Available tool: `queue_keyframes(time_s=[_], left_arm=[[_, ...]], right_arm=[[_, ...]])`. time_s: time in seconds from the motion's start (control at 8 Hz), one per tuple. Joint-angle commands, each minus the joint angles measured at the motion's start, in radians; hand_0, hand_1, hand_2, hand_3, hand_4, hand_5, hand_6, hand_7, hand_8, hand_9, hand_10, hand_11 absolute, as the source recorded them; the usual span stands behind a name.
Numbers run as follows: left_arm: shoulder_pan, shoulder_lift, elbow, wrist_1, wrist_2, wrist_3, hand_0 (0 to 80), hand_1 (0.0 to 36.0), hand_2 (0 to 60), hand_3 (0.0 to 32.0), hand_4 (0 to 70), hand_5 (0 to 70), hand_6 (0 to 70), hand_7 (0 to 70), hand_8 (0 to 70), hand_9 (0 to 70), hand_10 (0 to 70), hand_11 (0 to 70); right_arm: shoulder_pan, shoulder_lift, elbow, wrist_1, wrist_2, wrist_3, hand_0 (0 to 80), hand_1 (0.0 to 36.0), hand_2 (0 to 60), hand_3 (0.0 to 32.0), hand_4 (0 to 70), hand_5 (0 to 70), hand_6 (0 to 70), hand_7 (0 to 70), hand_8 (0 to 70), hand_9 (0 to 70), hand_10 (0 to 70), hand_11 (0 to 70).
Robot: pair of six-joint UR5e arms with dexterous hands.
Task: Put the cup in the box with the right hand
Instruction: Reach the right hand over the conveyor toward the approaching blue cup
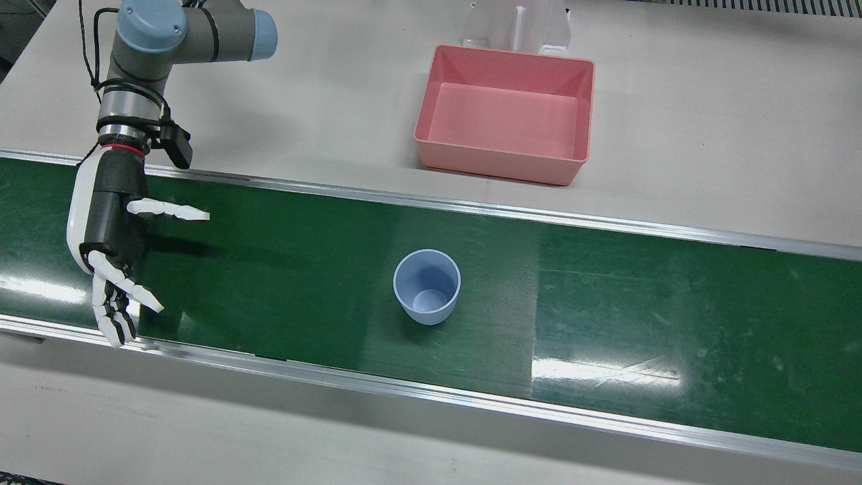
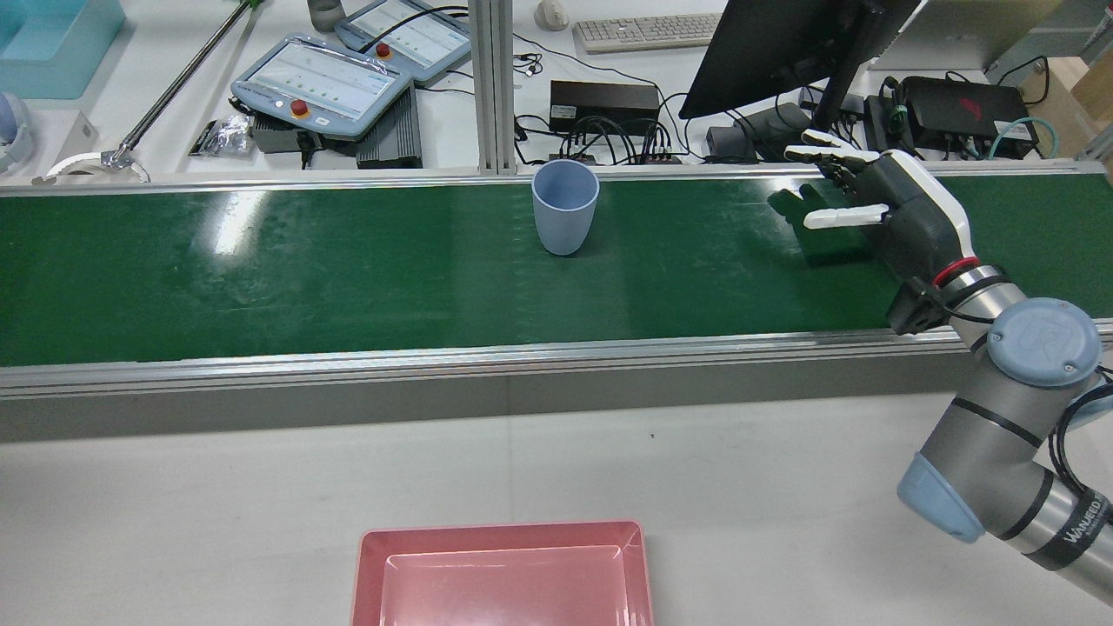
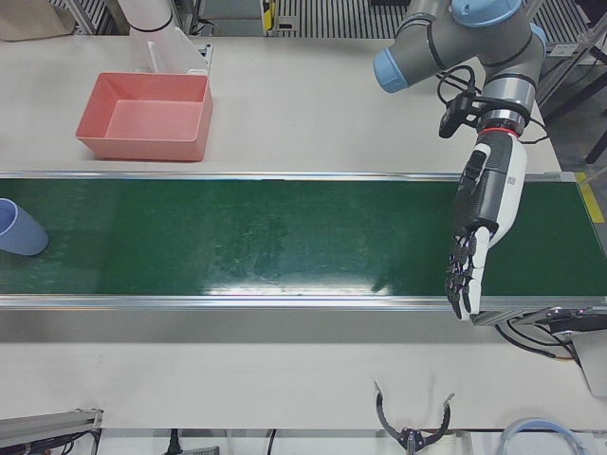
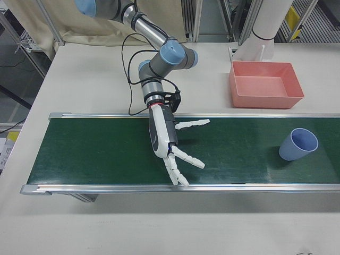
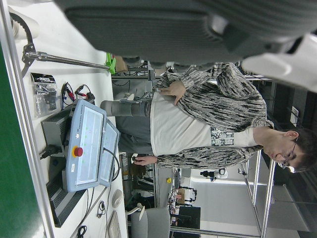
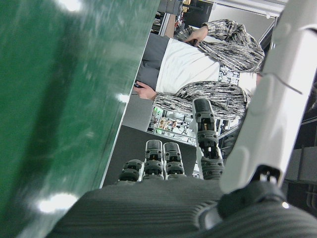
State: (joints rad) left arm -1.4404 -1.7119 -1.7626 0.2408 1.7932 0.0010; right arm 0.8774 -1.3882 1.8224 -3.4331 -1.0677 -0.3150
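A light blue cup (image 1: 427,286) stands upright near the middle of the green conveyor belt (image 1: 606,296); it also shows as the cup (image 2: 565,207), the cup (image 3: 17,227) and the cup (image 4: 298,144). The pink box (image 1: 498,165) sits empty on the white table beyond the belt, also seen as the box (image 2: 504,535), the box (image 3: 142,144) and the box (image 4: 265,100). My right hand (image 1: 118,236) hovers over the belt well to one side of the cup, open, fingers spread, holding nothing, as the rear (image 2: 887,209) and right-front (image 4: 167,141) views confirm. My left hand (image 3: 479,237) hangs open over the belt's other end.
A white stand (image 1: 517,27) rises just behind the box. Beyond the belt's far rail lie teach pendants (image 2: 322,83), a monitor (image 2: 783,48) and cables. A person (image 5: 198,124) stands at that side. Aluminium rails (image 1: 471,397) border the belt.
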Motion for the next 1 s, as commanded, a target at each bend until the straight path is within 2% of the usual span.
queue_keyframes(time_s=[0.0, 0.12, 0.25, 0.38, 0.62, 0.75, 0.88], left_arm=[[0.0, 0.0, 0.0, 0.0, 0.0, 0.001, 0.0, 0.0, 0.0, 0.0, 0.0, 0.0, 0.0, 0.0, 0.0, 0.0, 0.0, 0.0], [0.0, 0.002, 0.0, 0.0, 0.0, 0.001, 0.0, 0.0, 0.0, 0.0, 0.0, 0.0, 0.0, 0.0, 0.0, 0.0, 0.0, 0.0], [0.0, 0.0, 0.0, -0.002, 0.0, 0.001, 0.0, 0.0, 0.0, 0.0, 0.0, 0.0, 0.0, 0.0, 0.0, 0.0, 0.0, 0.0], [0.0, 0.0, 0.0, 0.0, 0.0, 0.001, 0.0, 0.0, 0.0, 0.0, 0.0, 0.0, 0.0, 0.0, 0.0, 0.0, 0.0, 0.0], [0.0, 0.0, 0.0, -0.002, 0.0, 0.001, 0.0, 0.0, 0.0, 0.0, 0.0, 0.0, 0.0, 0.0, 0.0, 0.0, 0.0, 0.0], [0.0, 0.0, 0.0, -0.002, 0.0, 0.001, 0.0, 0.0, 0.0, 0.0, 0.0, 0.0, 0.0, 0.0, 0.0, 0.0, 0.0, 0.0], [0.0, 0.0, 0.0, 0.0, 0.0, 0.001, 0.0, 0.0, 0.0, 0.0, 0.0, 0.0, 0.0, 0.0, 0.0, 0.0, 0.0, 0.0]], right_arm=[[0.0, -0.002, 0.002, 0.0, -0.002, -0.009, 53.3, 15.9, 6.4, 0.0, 18.0, 6.4, 5.8, 18.9, 9.7, 17.7, 4.1, 7.7], [0.0, 0.0, 0.002, 0.0, -0.002, -0.013, 54.0, 15.2, 3.1, 0.0, 18.9, 6.5, 5.7, 18.7, 9.7, 17.7, 3.9, 7.5], [0.0, 0.003, 0.006, 0.0, -0.002, -0.03, 52.9, 17.0, 9.4, 0.0, 16.8, 6.4, 5.8, 19.0, 9.7, 17.8, 3.8, 7.4], [-0.003, 0.002, 0.006, 0.0, -0.003, -0.047, 53.9, 15.2, 3.1, 0.0, 19.9, 6.4, 5.9, 19.1, 9.7, 17.8, 3.8, 7.4], [-0.006, 0.001, 0.006, 0.0, -0.003, -0.049, 53.0, 17.2, 9.7, 0.0, 18.1, 6.4, 5.9, 19.3, 9.8, 18.0, 3.6, 7.0], [-0.012, 0.001, 0.006, 0.0, -0.003, -0.055, 53.0, 17.2, 9.7, 0.0, 17.3, 6.5, 5.8, 19.0, 9.8, 17.9, 3.8, 7.3], [-0.017, 0.001, 0.006, 0.0, -0.003, -0.056, 52.5, 18.1, 13.1, 0.0, 17.1, 6.4, 5.9, 19.2, 9.8, 17.9, 3.6, 7.1]])
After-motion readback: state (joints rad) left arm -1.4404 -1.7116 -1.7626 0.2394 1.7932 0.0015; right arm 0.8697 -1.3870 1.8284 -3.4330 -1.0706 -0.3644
